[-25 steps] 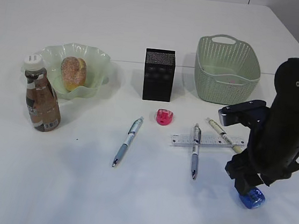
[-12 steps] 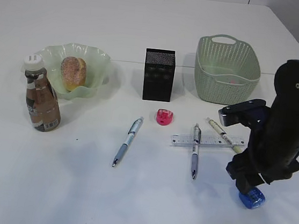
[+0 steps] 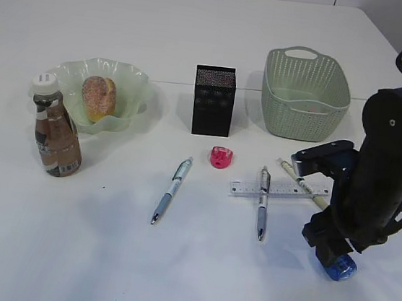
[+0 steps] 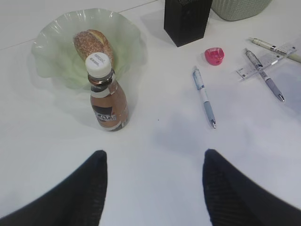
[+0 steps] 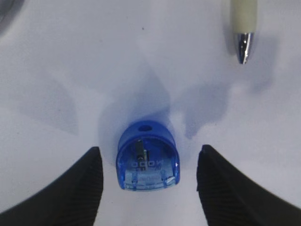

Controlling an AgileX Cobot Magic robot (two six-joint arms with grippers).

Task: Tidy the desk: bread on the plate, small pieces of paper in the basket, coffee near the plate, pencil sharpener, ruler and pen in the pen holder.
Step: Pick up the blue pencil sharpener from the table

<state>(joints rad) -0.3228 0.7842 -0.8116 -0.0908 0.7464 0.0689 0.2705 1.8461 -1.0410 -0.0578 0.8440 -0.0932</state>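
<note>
My right gripper (image 5: 146, 188) hangs low over the desk (image 3: 193, 280) at its near right, jaws spread wide with nothing pinched. Between the two fingertips (image 5: 70, 193) lies a blue pencil sharpener (image 5: 147, 157), flat on the white surface, a gap showing on either side of it. In the exterior view that sharpener (image 3: 338, 266) peeks out beneath my right arm. Just beyond it the tip of a cream pen (image 5: 244, 28) points toward me.

My left gripper (image 4: 153, 188) is also spread and holds nothing; it hovers above bare desk on the left, well short of the coffee (image 4: 107, 96).

Further out, mid-desk, the ruler (image 3: 278, 190) lies flat with a grey-blue pen (image 3: 262, 201) crossing over it, and the cream pen (image 3: 299, 180) lies slanted at its right end. To the left lies another pen (image 3: 171, 190), alone, and a pink pencil sharpener (image 3: 220, 157) sits just beyond it.

The coffee (image 3: 55, 131) stands upright at the left, just in front of the plate (image 3: 132, 84). The bread (image 3: 98, 97) rests inside the plate.

Further back, the pen holder (image 3: 213, 101) stands upright in the middle. The basket (image 3: 304, 97) sits to its right, well apart; something pinkish shows faintly through its wall, though I cannot tell what.
</note>
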